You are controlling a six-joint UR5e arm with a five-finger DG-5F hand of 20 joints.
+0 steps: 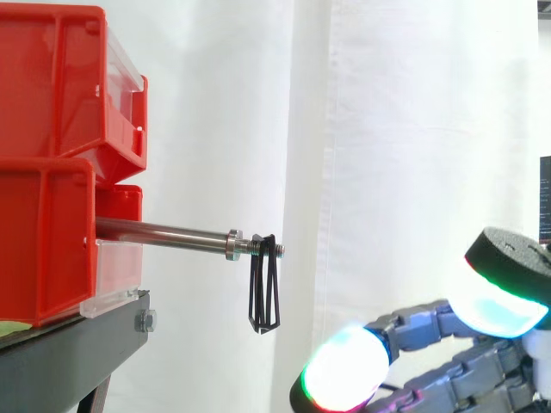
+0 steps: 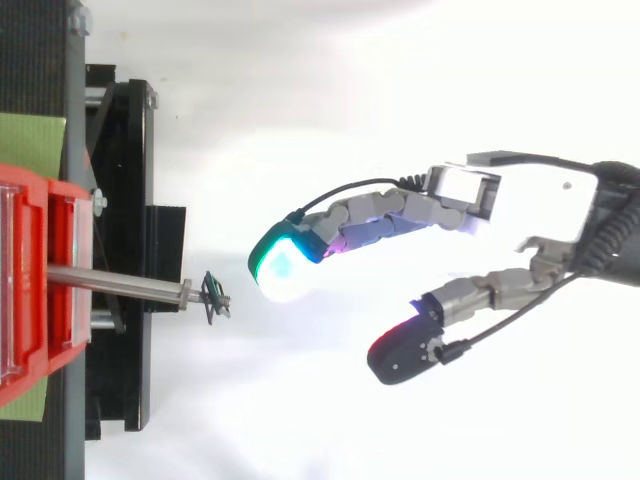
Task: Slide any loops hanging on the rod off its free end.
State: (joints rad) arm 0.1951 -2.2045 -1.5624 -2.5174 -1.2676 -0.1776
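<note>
Status: task not yet complete. The black loops (image 1: 264, 288) hang on the rod (image 1: 164, 232), on the threaded section beyond the metal collar (image 1: 233, 244) and just short of the free end (image 1: 280, 250). How many loops there are cannot be told, as the strands overlap. Nothing touches them.

The hand (image 2: 540, 205) is apart from the rod, out beyond its free end. In the side view it sits lower than the rod. The fingers (image 2: 375, 215) are spread and loosely extended toward the rod, with the thumb (image 2: 470, 300) held well apart from them, and they hold nothing.

Remaining work, as judged from this position: bring the fingers up to the level of the loops, engage the loops on the collar side, and draw them along the thread and off the free end. Only a short length of rod is left to clear.

Surface and surroundings: the rod projects level from stacked red bins (image 1: 52, 86), which stand on a black stand (image 1: 69, 353). A green sheet (image 2: 30, 145) lies on the stand beside the bins. A white curtain (image 1: 413, 129) closes off the background
</note>
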